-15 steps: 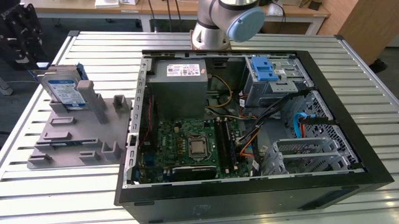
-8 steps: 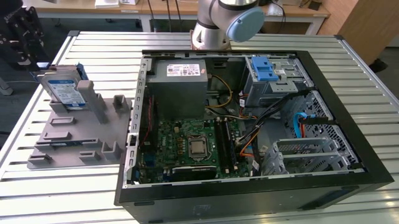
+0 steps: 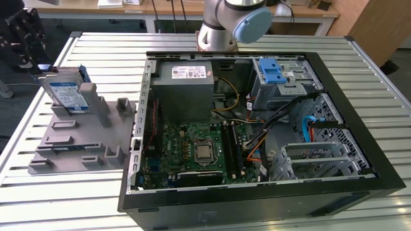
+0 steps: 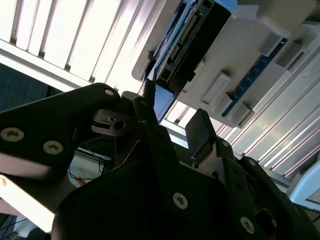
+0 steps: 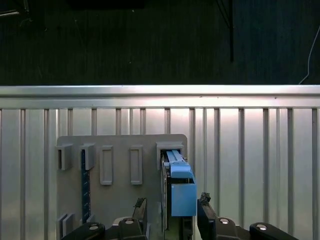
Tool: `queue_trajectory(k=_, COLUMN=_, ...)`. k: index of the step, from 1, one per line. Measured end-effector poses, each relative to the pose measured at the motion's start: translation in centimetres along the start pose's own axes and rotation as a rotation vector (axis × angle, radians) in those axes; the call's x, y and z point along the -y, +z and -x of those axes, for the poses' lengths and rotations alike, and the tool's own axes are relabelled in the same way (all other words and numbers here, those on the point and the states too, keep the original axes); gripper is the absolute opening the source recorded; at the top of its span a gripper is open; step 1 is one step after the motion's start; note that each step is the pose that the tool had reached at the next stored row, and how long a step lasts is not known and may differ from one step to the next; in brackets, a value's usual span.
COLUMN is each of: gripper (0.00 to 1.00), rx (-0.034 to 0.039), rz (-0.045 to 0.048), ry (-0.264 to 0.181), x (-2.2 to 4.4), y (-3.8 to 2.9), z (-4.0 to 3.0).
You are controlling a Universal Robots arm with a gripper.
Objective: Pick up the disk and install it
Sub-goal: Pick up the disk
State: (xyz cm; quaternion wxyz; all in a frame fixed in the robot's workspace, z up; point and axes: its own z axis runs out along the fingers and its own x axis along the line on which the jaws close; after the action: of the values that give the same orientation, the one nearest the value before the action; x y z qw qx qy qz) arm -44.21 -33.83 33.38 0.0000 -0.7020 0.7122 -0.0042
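Item: flat silver-metal disk (image 3: 66,94), blue-white label, blue rails. Loc.: upper left of exterior view, on edge in grey plastic holder block (image 3: 70,139) on slatted metal tabletop (image 3: 96,48). Long axis approx. upright; label faces camera. Black gripper (image 5: 172,199): jaws apart, straddling disk. Step: pick-up, pre-grasp; needs square closing on flat faces.

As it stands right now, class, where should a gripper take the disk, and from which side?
Likely across its two broad faces near the free top edge, from above: the disk stands on edge in the grey holder, posts flanking its base.
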Motion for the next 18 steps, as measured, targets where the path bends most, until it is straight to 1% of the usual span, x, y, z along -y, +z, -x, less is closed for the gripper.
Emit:
queue_trajectory(k=5, gripper=0.52, rx=0.0000, rz=0.0000, ry=0.000, x=-0.23, y=0.28, z=0.22)
queue_trajectory(k=10, gripper=0.53, rx=0.0000, rz=0.0000, ry=0.000, x=-0.37, y=0.67, z=0.26)
queue_trajectory(k=11, gripper=0.53, rx=0.0000, rz=0.0000, ry=0.000, x=-0.38, y=0.79, z=0.26)
queue_trajectory(k=12, gripper=0.59, rx=0.0000, rz=-0.0003, ry=0.000, x=-0.38, y=0.94, z=0.26)
queue_trajectory(k=18, gripper=0.59, rx=0.0000, rz=-0.0015, ry=-0.003, x=-0.46, y=1.98, z=0.27)
